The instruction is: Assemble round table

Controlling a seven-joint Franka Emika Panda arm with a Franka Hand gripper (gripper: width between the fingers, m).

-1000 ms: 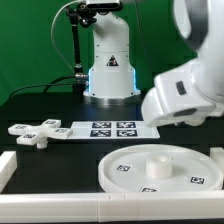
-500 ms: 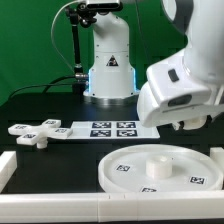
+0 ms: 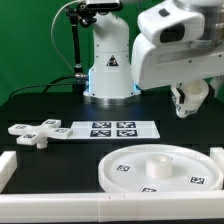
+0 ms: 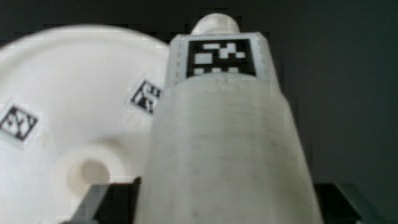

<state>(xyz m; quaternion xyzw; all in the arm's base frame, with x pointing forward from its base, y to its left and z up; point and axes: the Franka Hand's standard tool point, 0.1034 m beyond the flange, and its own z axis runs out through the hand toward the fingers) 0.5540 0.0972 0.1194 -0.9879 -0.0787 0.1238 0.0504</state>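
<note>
A white plastic rimmed round disc [image 3: 185, 163] lies flat on the dark desk [image 3: 60, 105] at the exterior view's lower right, tags facing up. A white cross-shaped foot [image 3: 35, 131] rests propped on its peg at middle left. A short thick white cylinder leg [image 4: 222, 140], tagged, hangs clamped in the end effector [image 4: 217, 203], clear of the desk.

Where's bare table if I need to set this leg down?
Bare table lies between the cross foot, marker board and round disc, and off the marker board's end at the exterior view's right, beneath the held leg. The disc fills that view's near right.
</note>
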